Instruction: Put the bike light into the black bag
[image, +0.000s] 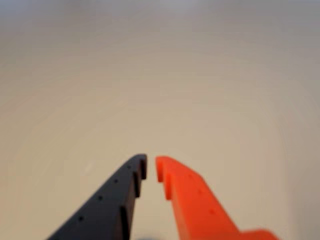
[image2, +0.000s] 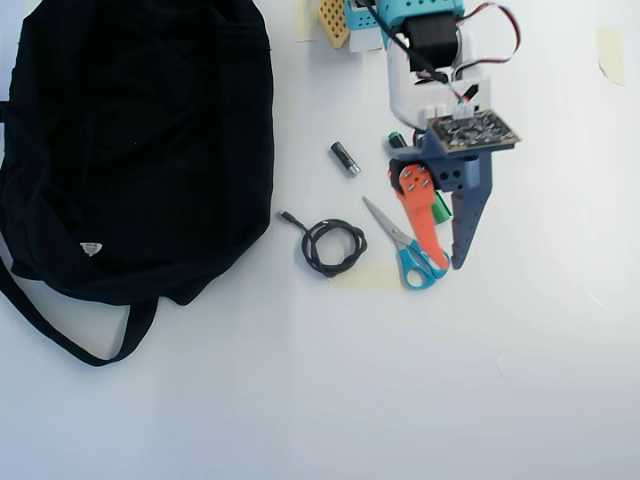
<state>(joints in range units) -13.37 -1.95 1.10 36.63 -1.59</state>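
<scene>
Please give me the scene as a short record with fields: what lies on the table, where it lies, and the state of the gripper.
view: overhead
bag: black bag, left side
cable: coiled black cable, right of the bag
cylinder: small black-and-silver cylinder, above the cable
scissors: blue-handled scissors, partly under the gripper
marker: green marker, mostly covered
gripper: gripper, fingers nearly closed, holding nothing
bike light: not visible

Big black bag at left, coiled cable beside it, gripper nearly closed over blue-handled scissors, small cylinder nearby
</scene>
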